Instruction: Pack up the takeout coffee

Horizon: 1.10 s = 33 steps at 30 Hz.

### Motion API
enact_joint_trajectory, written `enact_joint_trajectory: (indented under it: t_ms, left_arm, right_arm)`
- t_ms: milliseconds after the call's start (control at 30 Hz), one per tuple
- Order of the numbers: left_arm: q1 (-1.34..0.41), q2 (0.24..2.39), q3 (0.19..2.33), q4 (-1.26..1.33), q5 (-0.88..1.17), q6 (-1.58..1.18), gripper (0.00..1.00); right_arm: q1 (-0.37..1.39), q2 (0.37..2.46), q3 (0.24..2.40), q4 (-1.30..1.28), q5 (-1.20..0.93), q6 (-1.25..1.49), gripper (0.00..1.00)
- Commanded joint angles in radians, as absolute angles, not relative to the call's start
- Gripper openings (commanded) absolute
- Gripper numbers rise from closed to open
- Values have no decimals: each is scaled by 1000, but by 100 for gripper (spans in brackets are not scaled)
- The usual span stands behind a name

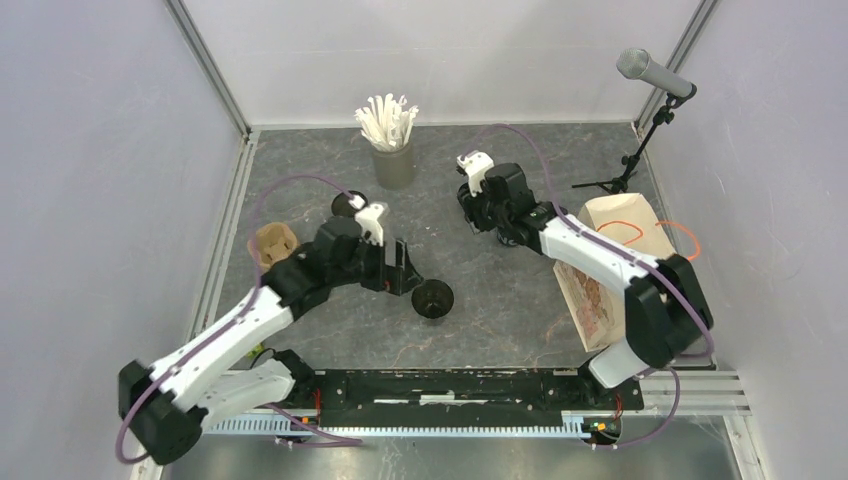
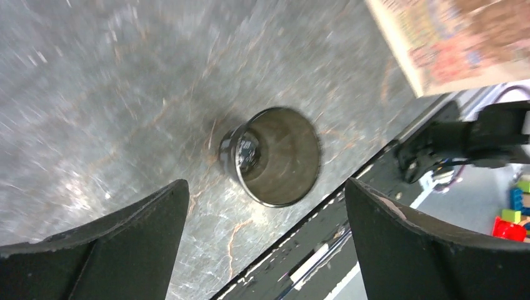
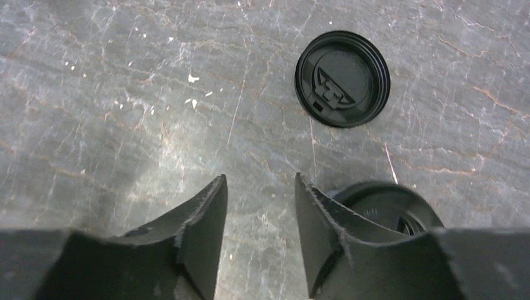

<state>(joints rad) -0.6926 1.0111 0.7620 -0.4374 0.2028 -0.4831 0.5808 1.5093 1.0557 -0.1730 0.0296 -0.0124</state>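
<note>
Black cup (image 2: 281, 156) apart, ahead of wide-open left jaws; right jaws part-open, empty, near lid (image 3: 342, 79).

desk (image 1: 500, 290): stone-look grey sheet with pale and rusty veins, smooth, soft sheen
cup (image 2: 275, 156): black, smooth, glossy outside and in; plastic or coated paper, cannot tell
lid (image 3: 342, 79): black moulded plastic, satin, embossed top
left fingers (image 2: 125, 237): black, matt, finely grained
right fingers (image 3: 200, 212): black, matt, edges rough and frayed
carrier (image 1: 272, 243): brown pulp, dull, coarse
bag (image 1: 595, 300): tan paper, matt, printed on one side
arm shells (image 1: 225, 340): white plastic, smooth, slightly glossy
microphone head (image 1: 640, 65): grey metal mesh, dull
</note>
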Motion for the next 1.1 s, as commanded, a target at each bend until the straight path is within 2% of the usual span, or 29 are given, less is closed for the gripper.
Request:
enact_joint_trajectory:
  t_ms: [0, 67, 167, 300, 400, 733, 933, 1067]
  left_arm:
    - [-696, 817, 919, -587, 112, -351, 100]
    - [-697, 730, 925, -635, 51, -299, 100]
    - [-697, 587, 884, -670, -44, -242, 100]
    - [-696, 401, 721, -575, 83, -196, 100]
    - [-697, 316, 653, -527, 92, -242, 100]
    - [-696, 392, 674, -568, 178, -185, 98]
    - [-695, 365, 666, -562, 177, -184, 97]
    - [-695, 347, 662, -564, 157, -184, 97]
  right_arm:
    - [584, 1618, 1184, -118, 52, -46, 44]
    - [584, 1679, 1231, -117, 53, -46, 38]
    - [583, 1772, 1296, -118, 74, -59, 34]
    - [574, 1885, 1388, -140, 100, -111, 27]
    - [555, 1954, 1452, -158, 92, -110, 26]
    - [499, 2064, 1528, -163, 3, -59, 29]
    - [485, 2098, 1534, -157, -10, -58, 30]
    - [475, 2110, 1532, -150, -54, -57, 22]
